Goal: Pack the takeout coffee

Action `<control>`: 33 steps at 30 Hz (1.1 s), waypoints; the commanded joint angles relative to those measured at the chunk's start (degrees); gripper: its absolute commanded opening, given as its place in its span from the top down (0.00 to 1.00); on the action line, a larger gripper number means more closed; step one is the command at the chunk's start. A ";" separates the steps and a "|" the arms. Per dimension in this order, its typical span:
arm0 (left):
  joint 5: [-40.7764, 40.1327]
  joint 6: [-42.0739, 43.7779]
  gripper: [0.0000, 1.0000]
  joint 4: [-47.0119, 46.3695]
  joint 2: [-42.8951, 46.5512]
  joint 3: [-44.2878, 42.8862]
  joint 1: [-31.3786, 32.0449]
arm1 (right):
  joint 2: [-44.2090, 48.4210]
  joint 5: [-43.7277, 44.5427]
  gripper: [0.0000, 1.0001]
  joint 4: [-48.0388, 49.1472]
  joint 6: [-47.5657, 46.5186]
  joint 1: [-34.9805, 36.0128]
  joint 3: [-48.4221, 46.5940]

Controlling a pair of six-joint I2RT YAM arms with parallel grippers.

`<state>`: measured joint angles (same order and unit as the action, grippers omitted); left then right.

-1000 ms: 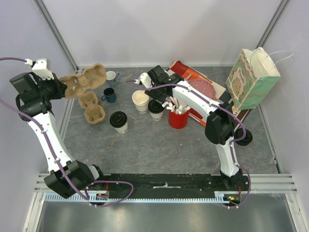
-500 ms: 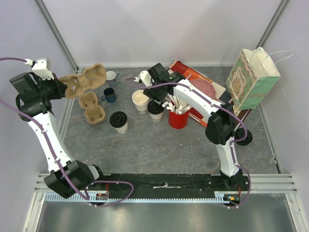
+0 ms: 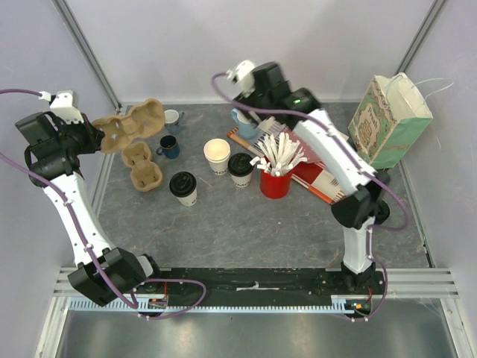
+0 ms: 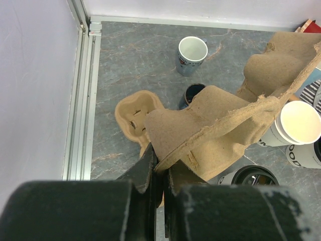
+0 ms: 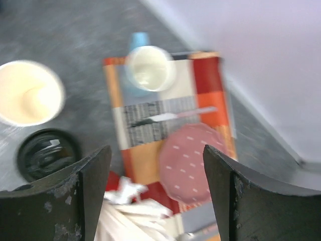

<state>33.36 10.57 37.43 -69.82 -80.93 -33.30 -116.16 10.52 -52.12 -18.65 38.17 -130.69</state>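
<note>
Two takeout coffee cups with black lids stand on the table, one at the front [image 3: 183,186] and one [image 3: 241,168] beside a red cup. A third paper cup [image 3: 217,155] is lidless and shows a cream inside [image 5: 27,93]. My left gripper [image 4: 160,165] is shut on the edge of a brown cardboard cup carrier [image 4: 225,120], holding it in the air at the far left [image 3: 134,123]. My right gripper [image 3: 255,108] hangs open and empty, high over the patterned mat [image 5: 170,115], with both fingers [image 5: 90,191] wide apart.
A second cardboard carrier [image 3: 141,165] lies on the table below the held one. Near it are a white mug [image 3: 171,117] and a dark blue mug [image 3: 168,146]. A light blue mug [image 3: 244,123] sits on the mat. A red cup of white sticks [image 3: 276,175] and a green paper bag [image 3: 391,123] stand to the right.
My right arm has risen and swung back from the cups towards the rear wall, and its jaws have spread wider. The left arm and its carrier have not moved.
</note>
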 commanded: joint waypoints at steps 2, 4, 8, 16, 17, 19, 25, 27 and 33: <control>2.84 0.68 0.98 -1.04 0.65 -0.55 -0.36 | 13.13 12.76 0.18 2.81 8.10 -15.89 2.51; 3.37 0.33 0.98 -0.96 0.48 -0.55 -0.36 | 15.60 13.99 0.19 4.03 10.21 -20.31 6.22; 3.46 0.42 0.98 -0.78 0.39 -1.34 -0.36 | 22.55 12.17 0.16 6.59 10.83 -33.12 16.49; 3.99 0.24 0.98 -0.34 0.39 -1.96 -0.36 | 22.92 1.18 0.02 13.52 8.46 -48.19 26.89; 3.99 0.42 0.98 -0.25 0.13 -1.87 -0.36 | 22.30 0.12 0.02 13.71 8.02 -48.28 26.55; 3.64 0.86 0.98 -0.25 -0.14 -1.96 -0.36 | 19.50 -0.07 0.02 13.62 6.80 -48.28 25.49; 3.64 1.30 0.98 -0.25 -1.63 -2.22 -0.36 | 13.33 3.64 0.11 14.50 1.34 -48.28 23.29; 3.55 1.30 0.98 -0.34 -2.24 -2.39 -0.36 | 12.71 2.22 0.22 14.41 0.47 -48.28 23.47; 2.94 1.74 0.98 -0.34 -2.25 -2.92 -0.36 | 12.53 0.99 0.71 14.33 -0.33 -48.28 24.08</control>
<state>36.01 10.59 37.65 -72.51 -81.01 -33.30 -105.19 12.69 -39.83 -17.74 -9.98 -105.03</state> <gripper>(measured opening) 0.063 0.421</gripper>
